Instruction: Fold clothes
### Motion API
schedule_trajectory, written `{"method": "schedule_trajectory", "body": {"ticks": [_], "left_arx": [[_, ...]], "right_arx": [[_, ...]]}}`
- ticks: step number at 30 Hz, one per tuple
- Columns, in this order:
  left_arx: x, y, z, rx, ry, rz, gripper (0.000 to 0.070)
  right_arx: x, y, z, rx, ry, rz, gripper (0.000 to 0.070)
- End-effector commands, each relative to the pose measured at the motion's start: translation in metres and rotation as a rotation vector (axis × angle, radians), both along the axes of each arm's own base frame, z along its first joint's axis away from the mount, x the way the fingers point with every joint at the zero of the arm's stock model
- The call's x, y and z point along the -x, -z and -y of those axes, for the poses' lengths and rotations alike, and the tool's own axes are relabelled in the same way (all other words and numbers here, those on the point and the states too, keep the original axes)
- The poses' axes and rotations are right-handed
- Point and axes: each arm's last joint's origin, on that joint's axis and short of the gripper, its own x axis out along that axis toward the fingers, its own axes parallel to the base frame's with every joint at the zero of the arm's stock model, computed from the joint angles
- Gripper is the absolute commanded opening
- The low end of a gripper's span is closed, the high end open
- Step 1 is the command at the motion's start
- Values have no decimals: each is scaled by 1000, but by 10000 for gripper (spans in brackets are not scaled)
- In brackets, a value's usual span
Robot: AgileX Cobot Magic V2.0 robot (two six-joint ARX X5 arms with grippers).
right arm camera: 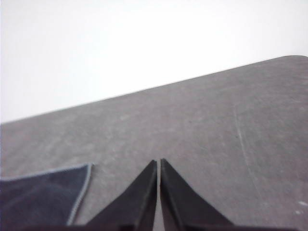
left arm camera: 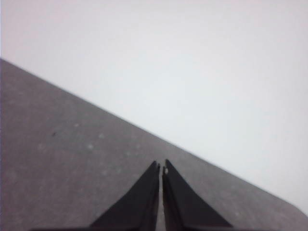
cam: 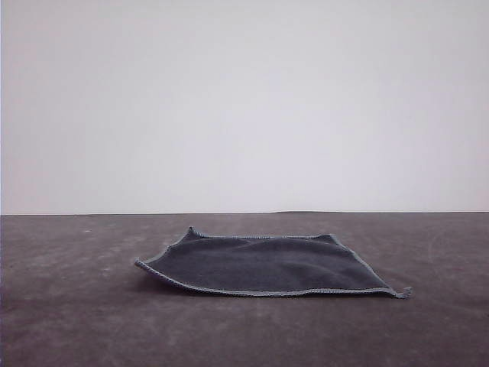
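I've got the cloth (cam: pixel 263 265) spread flat mid-table (cam: pixel 69 321), dark grey face up, hem corners curled, so every edge is reachable. Left gripper (left arm camera: pixel 160 167) and right gripper (right arm camera: pixel 158 161) both pinched together, off the fabric; right is high above the table, well away from the cloth.

No legible text, labels, brand marks, numbers or signs in any view; all visible surfaces are plain and unmarked.
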Motion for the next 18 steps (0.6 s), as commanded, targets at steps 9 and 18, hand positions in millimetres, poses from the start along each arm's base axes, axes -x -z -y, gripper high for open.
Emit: {"method": "schedule_trajectory", "body": {"ticks": [9,18], "left_arx": [[19,-57,-1,-60,-29,-88,4],[11,-97,0,-193,6,-353,4]], "right_arx": [[21,-68,1,-23,-4,33,6],[10,-93,-1,66,-51,-252,6]]}}
